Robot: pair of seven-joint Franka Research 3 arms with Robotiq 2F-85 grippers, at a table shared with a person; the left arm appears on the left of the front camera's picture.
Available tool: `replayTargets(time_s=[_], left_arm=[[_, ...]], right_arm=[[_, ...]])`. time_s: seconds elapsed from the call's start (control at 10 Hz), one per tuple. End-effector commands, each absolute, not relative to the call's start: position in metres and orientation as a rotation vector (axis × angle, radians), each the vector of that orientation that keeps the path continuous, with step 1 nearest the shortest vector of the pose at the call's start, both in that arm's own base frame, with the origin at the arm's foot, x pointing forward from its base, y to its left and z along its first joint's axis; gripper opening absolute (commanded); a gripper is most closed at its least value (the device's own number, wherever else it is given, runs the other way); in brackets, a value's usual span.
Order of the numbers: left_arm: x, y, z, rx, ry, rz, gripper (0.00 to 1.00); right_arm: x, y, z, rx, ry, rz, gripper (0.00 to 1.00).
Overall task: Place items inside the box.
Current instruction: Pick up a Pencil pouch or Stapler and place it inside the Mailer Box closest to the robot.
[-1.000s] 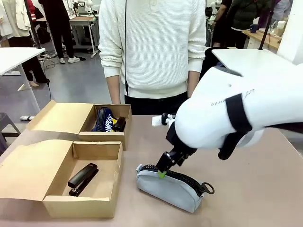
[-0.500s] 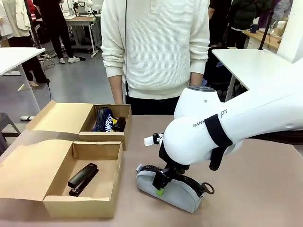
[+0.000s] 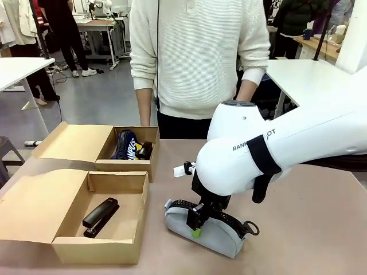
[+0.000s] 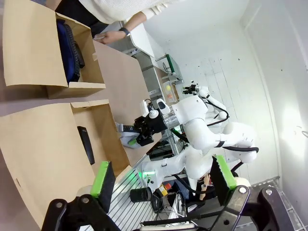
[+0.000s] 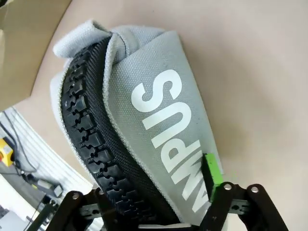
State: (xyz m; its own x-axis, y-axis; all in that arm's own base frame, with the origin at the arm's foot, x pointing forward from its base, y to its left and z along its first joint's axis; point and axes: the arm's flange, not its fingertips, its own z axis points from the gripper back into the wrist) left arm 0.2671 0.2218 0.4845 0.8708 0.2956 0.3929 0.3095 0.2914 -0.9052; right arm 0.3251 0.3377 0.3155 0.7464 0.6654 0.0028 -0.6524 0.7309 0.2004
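- Black stapler [image 3: 100, 216]: already lodged in cardboard box [image 3: 96, 250].
- Grey "CAMPUS" pouch [image 3: 218, 234]: on the surface [image 3: 309, 229] beside the box, gripped by right hand [image 3: 196, 229]; transfer outstanding.
- Left hand [image 4: 161, 178]: spread wide, empty.

A white table [image 3: 17, 67] stands on grey floor [image 3: 97, 97]

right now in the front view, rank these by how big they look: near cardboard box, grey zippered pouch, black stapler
1. near cardboard box, flap included
2. grey zippered pouch
3. black stapler, clearly smallest
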Motion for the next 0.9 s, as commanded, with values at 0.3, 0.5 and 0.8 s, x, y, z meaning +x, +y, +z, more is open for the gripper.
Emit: replayTargets(time_s=[0.3, 0.5, 0.8], left_arm=[[0.2639, 0.2202, 0.4846, -1.289, -0.566, -0.022, 1.0], [0.2639, 0.2202, 0.4846, -1.289, -0.566, -0.022, 1.0], [0.2639, 0.2202, 0.4846, -1.289, -0.566, -0.022, 1.0]], right_arm=[[0.3243, 0.3379, 0.3144, 0.209, 0.101, 0.694, 0.0], [0.3235, 0.3349, 0.315, 0.216, 0.107, 0.687, 0.0], [0.3219, 0.3308, 0.3229, 0.217, 0.107, 0.688, 0.0]])
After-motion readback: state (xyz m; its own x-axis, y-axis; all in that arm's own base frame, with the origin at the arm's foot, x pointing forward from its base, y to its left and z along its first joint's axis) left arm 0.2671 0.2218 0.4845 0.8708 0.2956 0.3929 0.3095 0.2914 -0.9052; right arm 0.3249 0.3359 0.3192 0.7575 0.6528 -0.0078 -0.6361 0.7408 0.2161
